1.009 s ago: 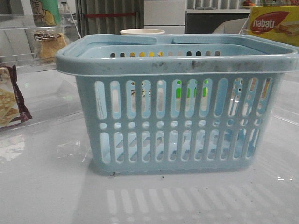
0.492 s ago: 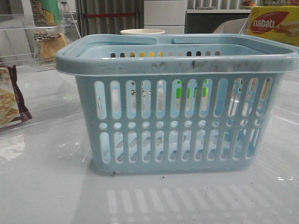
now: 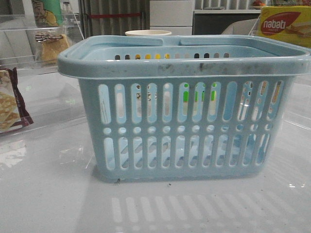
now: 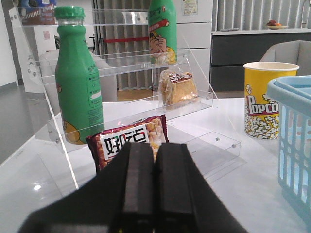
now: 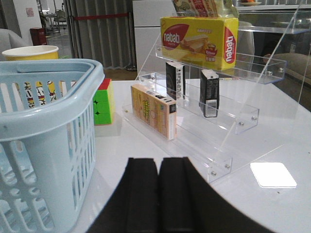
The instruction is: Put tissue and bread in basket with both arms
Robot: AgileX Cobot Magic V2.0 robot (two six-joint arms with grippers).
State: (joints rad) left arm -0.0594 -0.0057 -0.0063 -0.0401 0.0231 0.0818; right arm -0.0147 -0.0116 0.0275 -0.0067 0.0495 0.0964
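The light blue basket [image 3: 184,111] stands in the middle of the table; it also shows in the left wrist view [image 4: 294,141] and the right wrist view [image 5: 48,126]. The bread [image 4: 177,87], golden in a clear wrapper, sits on the middle step of the left acrylic shelf; it also shows in the front view [image 3: 51,46]. A dark tissue pack [image 5: 210,92] stands upright on the right acrylic shelf, with a second similar dark pack [image 5: 175,80] beside it. My left gripper [image 4: 154,150] is shut and empty, short of the left shelf. My right gripper [image 5: 159,165] is shut and empty, between the basket and the right shelf.
The left shelf holds green bottles [image 4: 77,77] and a maroon-edged snack bag [image 4: 129,141]. A yellow popcorn cup [image 4: 267,104] stands behind the basket. The right shelf holds a yellow nabati box [image 5: 199,41] and a peach box [image 5: 153,110]. A colour cube [image 5: 102,102] lies beside the basket.
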